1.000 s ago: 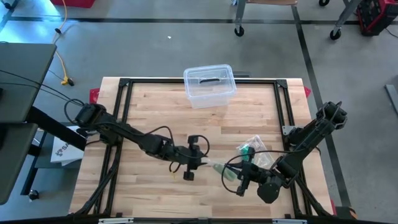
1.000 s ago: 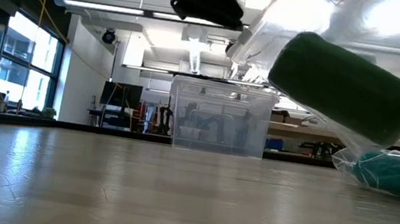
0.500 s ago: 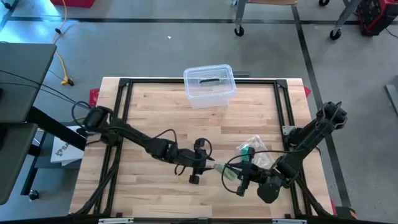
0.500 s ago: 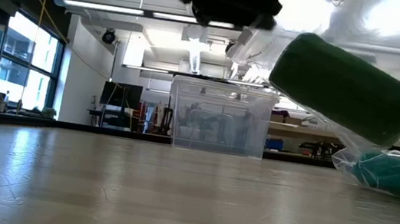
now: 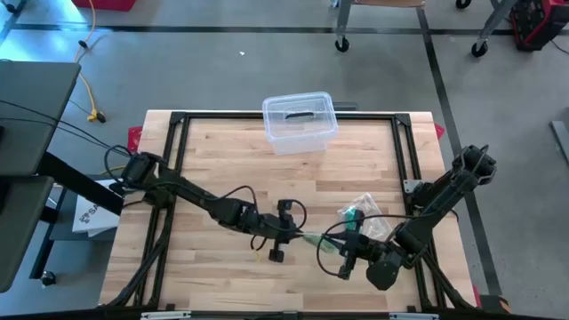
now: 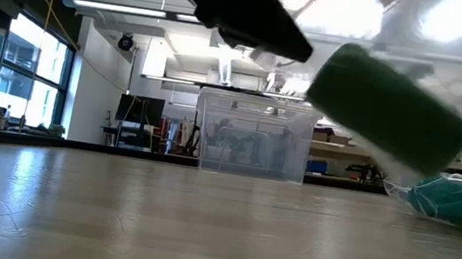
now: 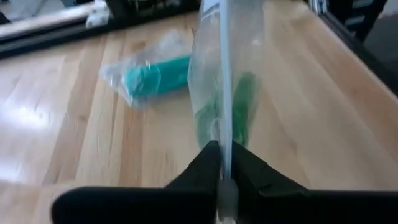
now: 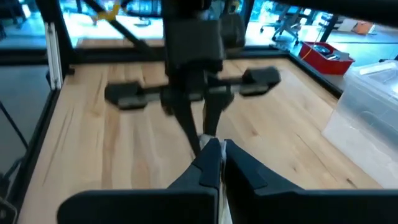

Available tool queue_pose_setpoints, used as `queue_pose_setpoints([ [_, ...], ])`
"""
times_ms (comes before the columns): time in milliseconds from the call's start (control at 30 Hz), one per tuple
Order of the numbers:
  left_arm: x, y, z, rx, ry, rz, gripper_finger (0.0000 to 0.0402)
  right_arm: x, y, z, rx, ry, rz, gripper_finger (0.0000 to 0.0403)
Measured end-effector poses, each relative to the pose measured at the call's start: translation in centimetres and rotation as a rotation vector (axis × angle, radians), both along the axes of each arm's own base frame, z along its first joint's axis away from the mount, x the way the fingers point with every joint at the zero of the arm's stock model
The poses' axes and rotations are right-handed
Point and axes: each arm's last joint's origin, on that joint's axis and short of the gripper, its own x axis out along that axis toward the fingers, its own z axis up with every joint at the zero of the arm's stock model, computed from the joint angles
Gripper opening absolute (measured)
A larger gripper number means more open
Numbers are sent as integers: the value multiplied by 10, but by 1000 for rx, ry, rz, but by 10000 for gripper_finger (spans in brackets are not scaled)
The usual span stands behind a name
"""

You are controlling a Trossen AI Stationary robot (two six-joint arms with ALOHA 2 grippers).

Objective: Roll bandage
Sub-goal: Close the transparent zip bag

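Note:
A clear plastic bag [image 7: 227,68] with a dark green bandage roll [image 6: 384,118] inside hangs above the table's near middle, between my two grippers. My left gripper [image 5: 300,236] is shut on one edge of it. My right gripper [image 5: 345,251], facing it from the table's right, is shut on the opposite edge. A second clear bag with a teal bandage [image 5: 358,213] lies flat on the wood just beyond them; the left wrist view also shows this teal bandage [image 7: 152,76]. My left gripper pinches the bag's thin edge [image 7: 225,149] between its two fingers, coming from the table's left and slanting down. The bag stands on edge beyond the fingers, with the green roll [image 7: 239,106] inside it, clear of the table. My right gripper pinches the bag's opposite edge [image 8: 211,142] between its two fingers, coming from the table's right and slanting slightly down. The bag is lifted clear of the table; my left gripper's fingers [image 8: 186,127] meet it just beyond.
A clear lidded bin [image 5: 300,123] stands at the table's far middle. A black frame [image 5: 178,133] runs around the wooden top. Bare wood lies left of the grippers and between them and the bin.
My left gripper has gone toward the table's right edge and down, up to the bag that my right gripper holds, and has taken hold of its near edge. The green roll in the bag has swung a little.

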Motion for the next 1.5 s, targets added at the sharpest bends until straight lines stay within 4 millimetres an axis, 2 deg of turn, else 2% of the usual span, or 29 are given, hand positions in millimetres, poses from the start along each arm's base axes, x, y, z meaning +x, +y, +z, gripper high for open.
queue_pose_setpoints([
  [133,-9,2,0,15,94,34,10,3,-4,-4,27,42,19,0],
  [233,-16,1,8,47,150,82,6,9,-8,-7,93,51,7,2],
  [367,-23,2,33,124,296,149,6,20,-16,-18,134,119,2,37],
  [500,-23,12,65,175,414,231,4,13,-32,-25,198,277,-47,94],
  [600,-7,19,68,180,498,153,3,-5,-40,-24,333,407,-121,122],
  [700,15,21,62,216,536,-5,3,-25,-37,-21,415,473,-157,128],
  [867,61,22,47,351,493,-182,6,-48,-17,-15,451,400,-141,128],
  [1033,105,27,49,433,366,-213,12,-67,-1,-13,530,315,-159,128],
  [1133,119,30,51,428,303,-205,31,-75,3,-14,578,289,-185,128],
  [1267,123,39,62,401,275,-186,84,-82,1,-15,593,276,-251,128],
  [1400,113,56,75,353,357,-109,147,-86,-6,-15,538,185,-320,128],
  [1500,97,67,94,318,399,10,180,-83,-10,-12,471,50,-327,128],
])
